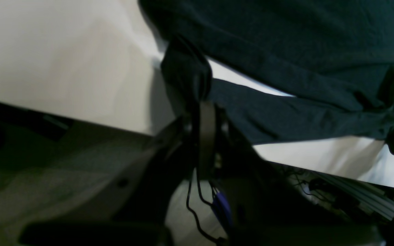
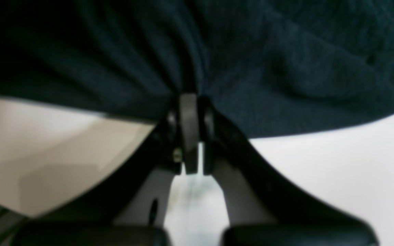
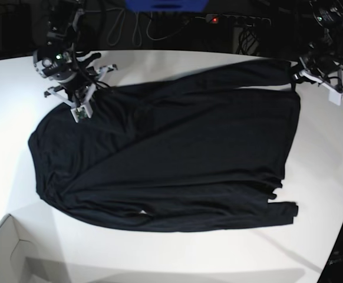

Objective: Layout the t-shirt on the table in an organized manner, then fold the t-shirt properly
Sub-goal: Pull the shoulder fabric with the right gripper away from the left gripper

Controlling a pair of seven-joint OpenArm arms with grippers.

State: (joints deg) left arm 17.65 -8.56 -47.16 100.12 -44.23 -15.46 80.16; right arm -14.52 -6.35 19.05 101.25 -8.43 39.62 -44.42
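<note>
My right gripper is clamped on a bunched fold of the t-shirt, jaws drawn together with cloth gathered in pleats above them in the right wrist view; the white table shows beneath and to either side of the fingers. From the base view this arm sits at the far left corner of the garment, wrist angled down over the edge of the fabric, with its small white camera bracket lying over the cloth. My left gripper is likewise closed on the t-shirt, pinching a narrow tuck of dark fabric at the garment's edge; the wrist is tilted so that the table's rim runs diagonally across the left wrist view, with cables hanging below. In the base view this arm holds the far right corner, its white bracket just past the cloth. The t-shirt lies spread across the middle of the table, mostly flat with diagonal creases, one sleeve along the far edge and the other along the near edge, its cuff at near right. A white box corner stands at near left, apart from the shirt.
</note>
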